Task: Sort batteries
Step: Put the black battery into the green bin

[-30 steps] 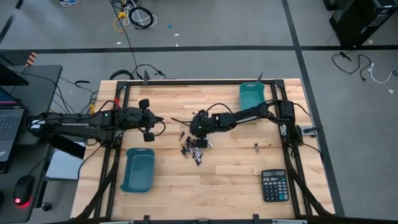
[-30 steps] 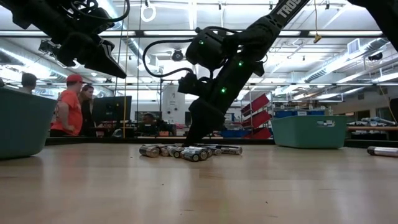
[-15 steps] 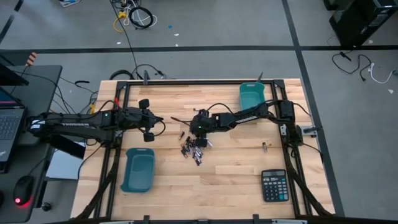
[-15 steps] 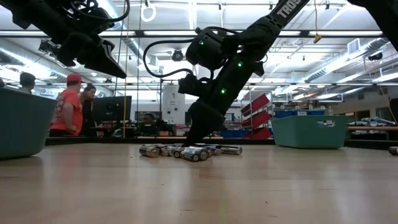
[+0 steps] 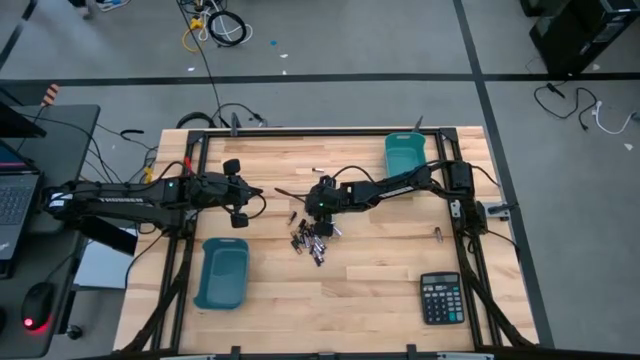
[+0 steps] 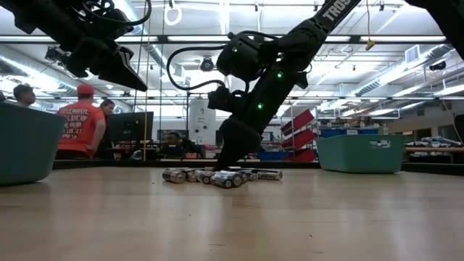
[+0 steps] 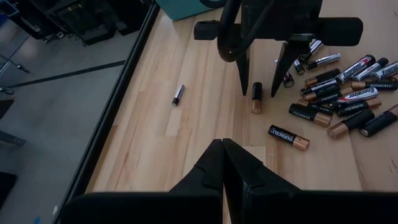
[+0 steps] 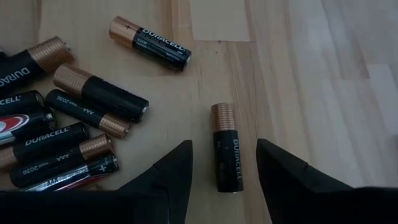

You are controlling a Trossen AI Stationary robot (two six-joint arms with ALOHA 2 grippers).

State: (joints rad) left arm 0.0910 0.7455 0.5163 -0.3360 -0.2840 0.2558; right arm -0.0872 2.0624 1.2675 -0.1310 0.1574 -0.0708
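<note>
Several black-and-copper batteries (image 8: 74, 118) lie in a loose pile (image 5: 310, 242) at mid-table. My right gripper (image 8: 222, 148) stands open, low over the pile's far side and slanting down. One finger is on either side of a single battery (image 7: 256, 98) that lies flat on the wood, and neither finger touches it. My left gripper (image 7: 224, 152) is shut on nothing and hangs above the table left of the pile (image 5: 240, 203). One stray battery (image 5: 437, 235) lies toward the right edge. Another stray battery (image 7: 178, 94) lies on the far side.
A teal bin (image 5: 222, 272) stands near the left front and a second teal bin (image 5: 404, 153) at the far right. A black calculator (image 5: 441, 298) lies at the right front. Bare wood stretches between the pile and the calculator. People stand in the room behind (image 6: 78, 127).
The stray battery on the right has rolled steadily along the table toward the right edge, leaving the low view. Both arms have stayed in place.
</note>
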